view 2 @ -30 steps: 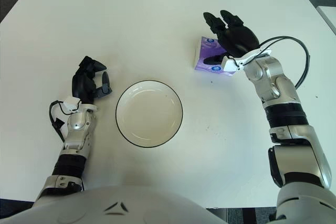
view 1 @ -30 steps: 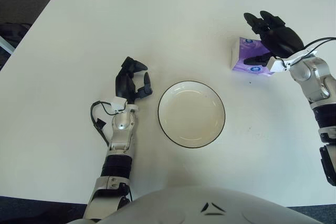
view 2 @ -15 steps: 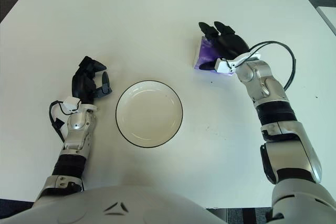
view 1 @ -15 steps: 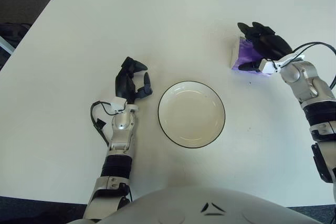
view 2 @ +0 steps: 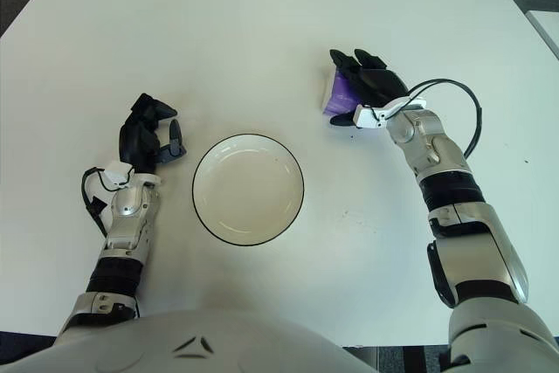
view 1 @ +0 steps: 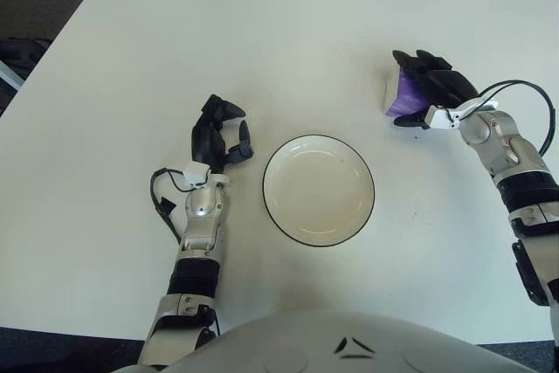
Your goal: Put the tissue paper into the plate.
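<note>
Right hand (view 2: 367, 89) open over purple tissue pack (view 2: 338, 91); white plate (view 2: 248, 189) apart.

Purple tissue pack (view 1: 400, 95) lies on the table, beyond-right of empty white plate (view 1: 319, 189).

Stereo head cams, both looking fwd/down at table (view 1: 131, 58), slight sideways offset, sharing nearly whole scene

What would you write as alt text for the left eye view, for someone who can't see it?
The robot's right hand covers a purple tissue pack on a white table, fingers open over its top. An empty white plate sits nearer the robot, to the pack's left. The left hand shows left of the plate, fingers curled, holding nothing.
</note>
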Tool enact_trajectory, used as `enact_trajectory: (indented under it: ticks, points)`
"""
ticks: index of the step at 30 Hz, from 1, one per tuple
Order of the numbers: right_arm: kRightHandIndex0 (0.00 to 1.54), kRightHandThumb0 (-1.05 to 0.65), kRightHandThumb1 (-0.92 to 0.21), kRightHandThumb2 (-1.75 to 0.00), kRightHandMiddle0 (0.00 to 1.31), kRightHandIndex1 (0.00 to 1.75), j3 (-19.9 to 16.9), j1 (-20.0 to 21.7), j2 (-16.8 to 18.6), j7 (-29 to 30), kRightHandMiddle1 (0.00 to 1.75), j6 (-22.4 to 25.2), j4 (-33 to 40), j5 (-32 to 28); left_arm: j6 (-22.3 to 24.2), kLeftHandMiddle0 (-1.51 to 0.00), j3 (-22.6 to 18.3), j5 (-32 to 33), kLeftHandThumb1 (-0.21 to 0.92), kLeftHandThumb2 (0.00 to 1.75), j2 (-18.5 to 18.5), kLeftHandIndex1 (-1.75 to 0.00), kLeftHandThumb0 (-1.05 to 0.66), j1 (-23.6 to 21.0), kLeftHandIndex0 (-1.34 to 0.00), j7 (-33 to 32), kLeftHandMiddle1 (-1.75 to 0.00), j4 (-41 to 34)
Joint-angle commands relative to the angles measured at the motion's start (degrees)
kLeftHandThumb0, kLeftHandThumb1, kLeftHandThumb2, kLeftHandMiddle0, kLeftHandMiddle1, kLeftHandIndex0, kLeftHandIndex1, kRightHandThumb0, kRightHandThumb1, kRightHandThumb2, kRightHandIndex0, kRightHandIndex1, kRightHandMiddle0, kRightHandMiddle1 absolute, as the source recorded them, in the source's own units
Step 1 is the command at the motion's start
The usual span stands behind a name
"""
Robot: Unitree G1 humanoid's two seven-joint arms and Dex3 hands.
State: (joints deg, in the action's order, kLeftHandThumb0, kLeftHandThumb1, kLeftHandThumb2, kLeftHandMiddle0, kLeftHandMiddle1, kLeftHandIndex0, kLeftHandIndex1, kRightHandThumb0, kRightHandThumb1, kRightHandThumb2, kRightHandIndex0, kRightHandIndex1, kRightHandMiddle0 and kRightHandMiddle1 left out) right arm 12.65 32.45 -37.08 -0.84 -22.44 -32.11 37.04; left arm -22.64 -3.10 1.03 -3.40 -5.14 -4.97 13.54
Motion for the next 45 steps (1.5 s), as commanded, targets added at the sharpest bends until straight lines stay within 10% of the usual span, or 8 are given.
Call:
enact_trajectory:
  ticks: [1,14,17,20,22,33,45]
  points:
    - [0.00,-1.05,-0.52,-0.68,0.00,0.00,1.4,-3.5,1.2,0.2,0.00,0.1,-1.6,-0.2,2.7,-0.96,0.3,-0.6,0.36,1.27,-0.4,-1.75,-0.47,6.8,-0.57,0.0,-1.75,4.5]
    - [0.00,-0.97,-0.45,-0.81,0.00,0.00,2.5,-2.5,5.8,2.1,0.00,0.3,-12.9,-3.0,2.1,-0.96,0.2,-0.5,0.35,1.28,0.1,-1.75,-0.47,6.7,-0.58,0.4,-1.75,4.7]
    - [0.00,-0.87,-0.36,-0.93,0.00,0.28,2.3,-2.1,6.2,3.2,0.38,-0.2,-14.2,-3.6,2.1,-0.96,0.1,-0.5,0.35,1.28,0.1,-1.75,-0.47,6.7,-0.58,0.4,-1.75,4.9]
    - [0.00,-0.73,-0.21,-1.10,0.00,1.09,2.6,-1.5,6.4,4.5,1.21,-0.6,-15.8,-3.6,1.9,-0.97,0.1,-0.7,0.34,1.29,0.2,-1.75,-0.47,6.5,-0.59,0.2,-1.75,5.1]
    - [0.00,-0.66,-0.17,-1.18,0.06,1.41,3.0,-1.2,6.4,5.5,1.47,-0.8,-16.4,-3.2,1.9,-0.97,0.1,-0.8,0.34,1.30,0.3,-1.75,-0.47,6.5,-0.59,0.1,-1.75,5.2]
    - [1.06,-0.36,-0.08,-1.38,0.79,1.74,5.4,-0.2,5.7,14.4,1.74,-3.3,-18.5,-1.0,1.7,-0.96,0.1,-0.8,0.33,1.31,0.5,-1.75,-0.48,6.4,-0.60,0.2,-1.75,5.5]
    - [1.39,-0.11,-0.04,-1.68,1.20,1.75,0.4,-0.6,9.4,17.5,1.75,-7.2,-21.5,-9.9,3.0,-0.96,0.1,-1.8,0.33,1.30,-0.2,-1.75,-0.47,6.4,-0.59,-1.7,-1.75,4.9]
